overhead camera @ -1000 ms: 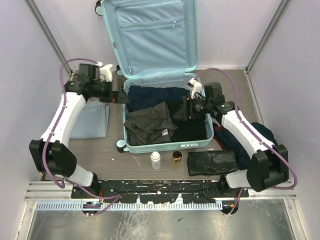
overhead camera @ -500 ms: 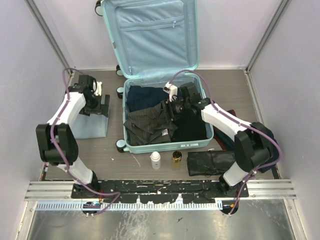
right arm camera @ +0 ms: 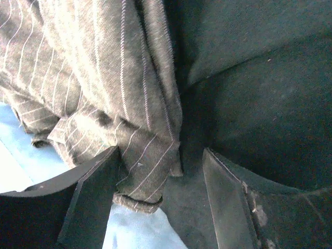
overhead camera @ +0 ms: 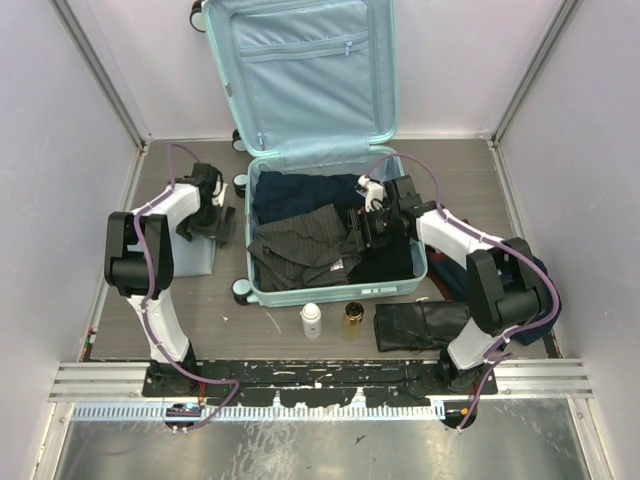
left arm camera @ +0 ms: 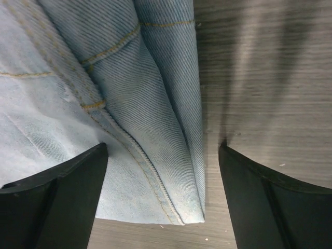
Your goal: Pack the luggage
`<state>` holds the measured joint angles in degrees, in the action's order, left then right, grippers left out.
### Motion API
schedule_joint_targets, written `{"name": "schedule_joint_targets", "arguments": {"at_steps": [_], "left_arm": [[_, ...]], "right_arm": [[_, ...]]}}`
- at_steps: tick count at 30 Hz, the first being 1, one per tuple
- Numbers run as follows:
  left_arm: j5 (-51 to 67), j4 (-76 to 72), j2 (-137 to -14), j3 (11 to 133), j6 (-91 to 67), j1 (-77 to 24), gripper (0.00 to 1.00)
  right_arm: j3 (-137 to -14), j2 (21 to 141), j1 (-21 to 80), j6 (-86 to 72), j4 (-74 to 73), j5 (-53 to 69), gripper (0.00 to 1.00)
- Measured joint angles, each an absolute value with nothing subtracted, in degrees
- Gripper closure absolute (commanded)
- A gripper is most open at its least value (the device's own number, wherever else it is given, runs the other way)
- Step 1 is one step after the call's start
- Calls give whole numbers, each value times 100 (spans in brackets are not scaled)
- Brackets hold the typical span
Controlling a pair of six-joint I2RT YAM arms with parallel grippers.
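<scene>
Both tools gape empty: left tool (left arm camera: 162, 150) straddles the jeans (left arm camera: 78, 78) edge, luggage (overhead camera: 340, 293) just beside it toward the tabletop (left arm camera: 259, 78) right edge; right tool (right arm camera: 162, 153) hovers over pinstriped cloth (right arm camera: 93, 67) inside.

So the table (overhead camera: 200, 320) is a grey-brown wood-grain top, with the open luggage (overhead camera: 330, 293) sitting mid-table toward the back. Folded light denim jeans (overhead camera: 185, 250) lie to its left. In front there's a white bottle (overhead camera: 311, 320), a brown jar (overhead camera: 354, 318) and a black folded piece (overhead camera: 425, 325), plus navy cloth (overhead camera: 538, 272) off right.

Mint luggage (overhead camera: 330, 293); grey pinstriped garment (overhead camera: 295, 245); pale-blue denim (left arm camera: 129, 104)
</scene>
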<state>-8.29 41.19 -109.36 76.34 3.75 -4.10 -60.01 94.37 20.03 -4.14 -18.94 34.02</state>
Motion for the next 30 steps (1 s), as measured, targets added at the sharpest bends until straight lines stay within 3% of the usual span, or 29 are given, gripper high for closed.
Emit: {"name": "schedule_joint_targets", "arguments": {"at_steps": [3, 6, 8, 10, 20, 30], "left_arm": [[-1094, 4086, -11050, 7695, 403, -497, 38], [-1256, 4088, -11148, 7782, 399, -458, 75], [-1236, 4115, -11209, 7889, 384, -370, 91], [-1048, 4219, -11264, 8005, 325, -250, 100], [1020, 4722, -10986, 8138, -12, 753, 100], [2998, 5712, -9317, 8141, -497, 897, 100]], "right_arm": [[-5992, 9262, 2018, -342, -2073, 3417, 29], [-6034, 8906, 2051, -244, -2272, 3433, 28], [-6121, 8674, 2056, -165, -2359, 3437, 28], [-6184, 8493, 2045, -113, -2403, 3433, 28], [-6224, 8027, 1782, -36, -2663, 3393, 28], [-6051, 7649, 1529, -178, -2731, 3420, 28]]}}
